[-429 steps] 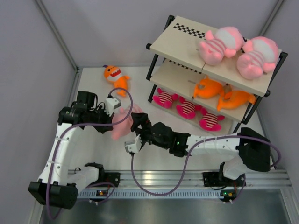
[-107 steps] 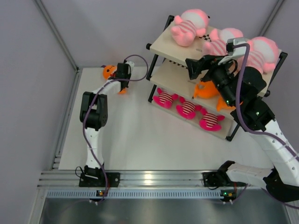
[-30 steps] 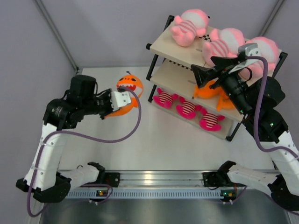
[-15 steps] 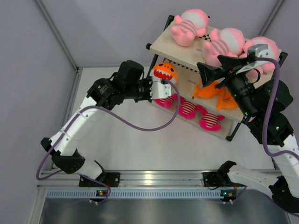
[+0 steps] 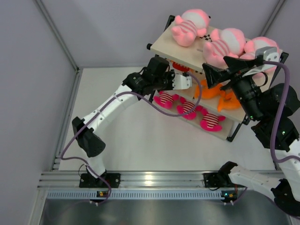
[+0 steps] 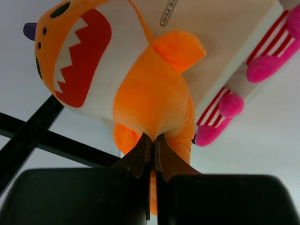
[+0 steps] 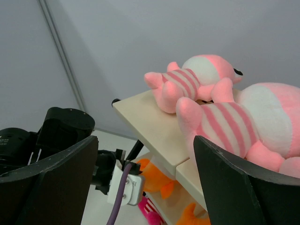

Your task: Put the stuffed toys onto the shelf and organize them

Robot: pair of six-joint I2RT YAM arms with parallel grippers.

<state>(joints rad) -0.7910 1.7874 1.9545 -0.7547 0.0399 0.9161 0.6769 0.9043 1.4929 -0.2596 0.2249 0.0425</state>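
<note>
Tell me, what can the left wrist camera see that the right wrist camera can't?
Only the left wrist view shows the held orange fish up close, pinched by the shut left gripper, with its toothy red mouth showing. Only the right wrist view shows the pink striped animals lying on the top board, the open right gripper and the left arm's wrist. Both show the shelf and bits of the magenta toys.

The top board (image 5: 171, 44) is bare only at its left front corner; three pink animals (image 5: 190, 26) and the right gripper (image 5: 214, 64) crowd the rest
</note>
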